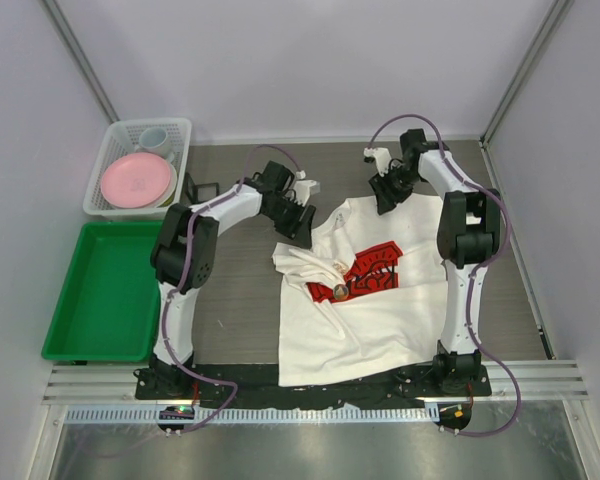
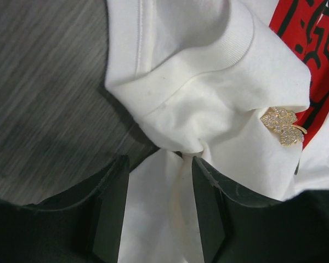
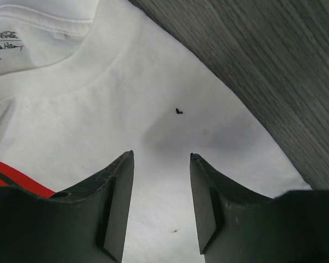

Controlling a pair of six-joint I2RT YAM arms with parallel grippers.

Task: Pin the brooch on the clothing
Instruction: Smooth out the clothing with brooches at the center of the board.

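Left gripper (image 2: 159,164) is unclenched, jaws astride a bunched fold of the T-shirt (image 2: 208,71); the brooch (image 2: 283,125) sits ahead to its right, beside the red print (image 2: 312,33); right gripper (image 3: 160,156), also unclenched, hovers over the shoulder, likely placed to steady cloth.

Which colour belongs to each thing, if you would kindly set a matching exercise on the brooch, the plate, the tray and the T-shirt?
Column one:
1. brooch
2. plate
3. tray
4. T-shirt

Column two:
A. green
B. white with a red print
C. gold
D. pink

Pairs: 1-C; 2-D; 3-A; 4-B
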